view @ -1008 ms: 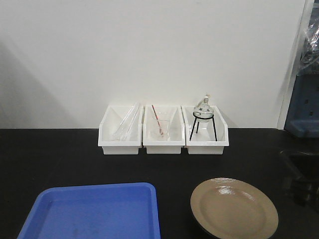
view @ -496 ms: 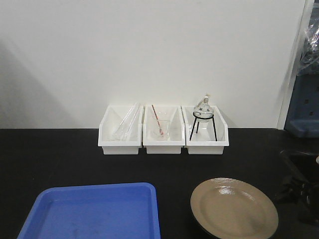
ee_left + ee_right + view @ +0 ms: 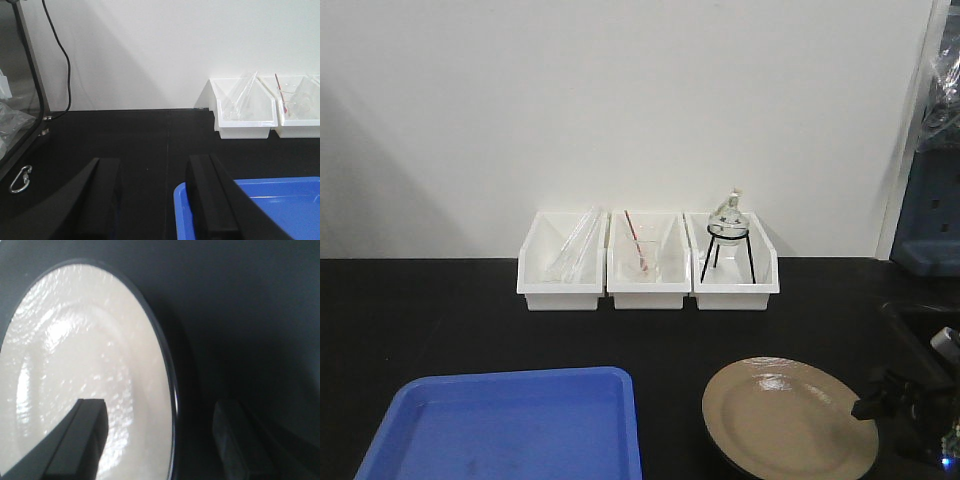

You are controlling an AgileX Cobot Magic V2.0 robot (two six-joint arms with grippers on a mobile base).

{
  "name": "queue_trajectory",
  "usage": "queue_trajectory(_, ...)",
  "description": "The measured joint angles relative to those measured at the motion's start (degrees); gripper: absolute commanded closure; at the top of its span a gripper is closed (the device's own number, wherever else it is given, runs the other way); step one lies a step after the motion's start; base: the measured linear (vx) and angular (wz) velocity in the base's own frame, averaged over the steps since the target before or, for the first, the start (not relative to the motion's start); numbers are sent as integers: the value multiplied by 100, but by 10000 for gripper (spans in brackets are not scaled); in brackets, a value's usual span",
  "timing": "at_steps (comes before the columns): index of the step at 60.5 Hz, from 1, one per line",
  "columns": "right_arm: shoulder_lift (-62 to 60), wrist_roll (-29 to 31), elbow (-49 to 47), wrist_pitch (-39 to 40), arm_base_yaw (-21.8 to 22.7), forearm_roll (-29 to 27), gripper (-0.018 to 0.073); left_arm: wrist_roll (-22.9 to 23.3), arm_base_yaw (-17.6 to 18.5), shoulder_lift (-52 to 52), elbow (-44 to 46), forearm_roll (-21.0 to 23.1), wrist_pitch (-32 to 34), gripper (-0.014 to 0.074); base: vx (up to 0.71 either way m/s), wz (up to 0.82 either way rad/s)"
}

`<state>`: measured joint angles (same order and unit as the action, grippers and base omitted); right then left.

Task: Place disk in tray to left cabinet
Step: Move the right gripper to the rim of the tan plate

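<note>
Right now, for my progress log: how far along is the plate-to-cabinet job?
Done: nothing; the disk lies on the counter, and the tray is empty. In hand: the right gripper, open, has its fingers either side of the disk's rim. Left: grasp it, set it in the tray, move that to the left cabinet, not clearly seen.

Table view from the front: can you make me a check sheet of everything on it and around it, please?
Surface: black table, nothing spilled that I can see.
Job's things: disk lies flat on the table, to the right of the blue tray and not touching it; nothing seen in the tray.
Clutter: three white bins of glassware by the wall, with a flask on stand in the right one; carabiner.
End effectors: left end effector open, by the tray's corner; right end effector open, straddling the disk's rim.
Cables: black cable hangs down the wall.
Surroundings: white wall; blue object at far right.
</note>
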<state>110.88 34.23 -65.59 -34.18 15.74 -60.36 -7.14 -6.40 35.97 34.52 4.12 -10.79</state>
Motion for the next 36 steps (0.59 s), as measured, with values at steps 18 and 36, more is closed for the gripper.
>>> queue_trajectory(18,503,0,-385,-220,0,-139,58,0,0,0,0,0,0,160,0,0)
queue_trajectory(36,626,152,-384,-259,0,-255,80,0,0,0,0,0,0,160,0,0)
